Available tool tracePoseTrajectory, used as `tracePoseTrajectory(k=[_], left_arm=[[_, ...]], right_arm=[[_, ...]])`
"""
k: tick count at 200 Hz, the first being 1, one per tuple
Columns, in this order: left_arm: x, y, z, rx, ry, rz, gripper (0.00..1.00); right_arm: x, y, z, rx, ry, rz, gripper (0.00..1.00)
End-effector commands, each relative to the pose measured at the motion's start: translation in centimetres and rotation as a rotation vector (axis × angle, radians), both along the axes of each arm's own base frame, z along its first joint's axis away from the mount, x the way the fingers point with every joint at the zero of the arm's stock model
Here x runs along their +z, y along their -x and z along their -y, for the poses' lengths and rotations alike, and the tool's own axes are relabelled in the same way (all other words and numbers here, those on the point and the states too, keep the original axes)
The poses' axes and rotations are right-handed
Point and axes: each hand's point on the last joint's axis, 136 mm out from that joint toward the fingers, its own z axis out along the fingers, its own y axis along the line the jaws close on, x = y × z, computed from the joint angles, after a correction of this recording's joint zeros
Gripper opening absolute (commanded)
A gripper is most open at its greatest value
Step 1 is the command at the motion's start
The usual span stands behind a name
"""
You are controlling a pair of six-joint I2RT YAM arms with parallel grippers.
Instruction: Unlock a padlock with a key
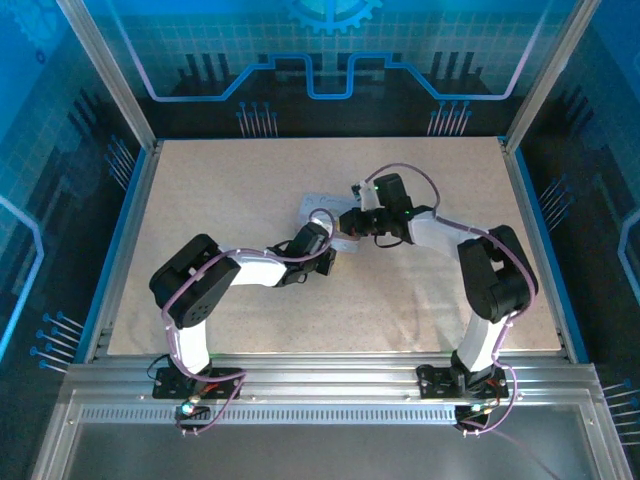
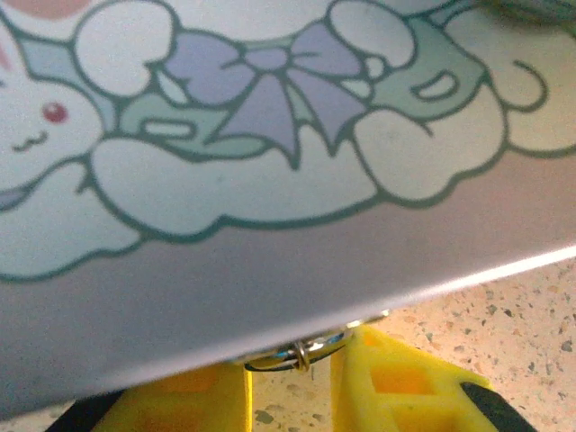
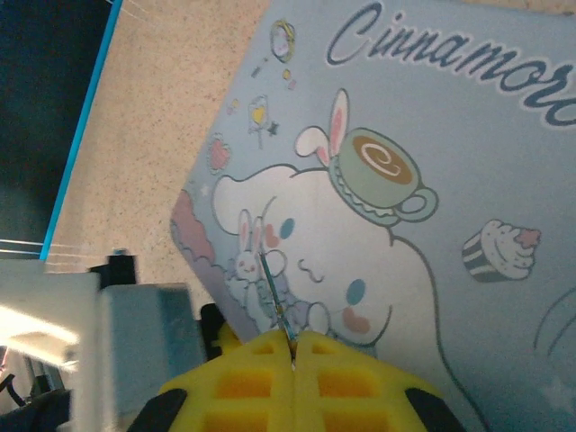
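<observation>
**Top view.** Both arms are reaching inward over the speckled counter (image 1: 220, 200) and meeting near its middle. The left arm is coming in from the near left and the right arm from the right. Their ends are converging at the near edge of a pale blue tin (image 1: 322, 203), which is lying on the counter just beyond them.

**Left wrist view.** The tin's printed surface, showing a white rabbit and a lilac bow, is spanning the upper part of the view. A strip of bare counter is showing at the lower right. The padlock (image 2: 306, 349) is sitting at the tin's lower edge. It is appearing only as a small metallic glint with a thin ring, and the tin is hiding most of it. The left tool (image 2: 290, 367) is standing narrow, with one yellow finger (image 2: 396, 387) on each side of the padlock and a slim gap between the two fingers. It cannot be told whether the pads are pressing on the metal.

**Right wrist view.** The right tool (image 3: 293, 349) is closed, with its yellow fingers meeting along a single seam and pinching the key (image 3: 274, 301) between them. The key's thin blade is projecting from the fingertips and tilting slightly to the left. It is lying across the cartoon figure printed on the tin. It cannot be told whether the blade's tip is touching the tin.
</observation>
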Motion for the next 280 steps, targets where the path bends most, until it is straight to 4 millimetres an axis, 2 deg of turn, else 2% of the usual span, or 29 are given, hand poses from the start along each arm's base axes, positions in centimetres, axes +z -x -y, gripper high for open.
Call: tracePoseTrajectory(k=[1,22,66,72,77,134,177,211,280], left_arm=[[1.5,0.1,0.3,-0.008,0.004,0.027,0.24],[2.3,0.5,0.3,-0.005,0.019,0.017,0.22],[4.1,1.6,0.9,0.004,0.081,-0.056,0.19],[4.3,1.8,1.0,0.006,0.093,-0.069,0.19],[4.6,1.9,1.1,0.012,0.104,-0.079,0.19],[5.8,3.3,2.2,0.052,0.192,-0.239,0.14],[6.8,4.1,2.9,0.076,0.268,-0.309,0.16],[6.9,4.2,3.0,0.091,0.291,-0.322,0.16],[8.5,4.4,3.9,0.109,0.385,-0.355,0.16]], right_arm=[[3.3,0.4,0.5,-0.004,-0.01,0.095,0.0],[4.4,1.2,1.4,-0.016,0.001,0.123,0.0],[4.6,4.2,3.6,-0.036,0.03,0.158,0.0],[5.1,4.4,3.7,-0.038,0.026,0.175,0.0],[4.2,5.3,4.1,-0.038,0.034,0.16,0.0],[3.0,10.0,6.1,-0.066,0.033,0.218,0.0],[0.2,12.9,5.0,-0.021,0.061,0.257,0.0],[-1.8,13.5,4.1,0.01,0.089,0.272,0.0],[-3.6,12.7,2.7,0.029,0.101,0.38,0.0]])
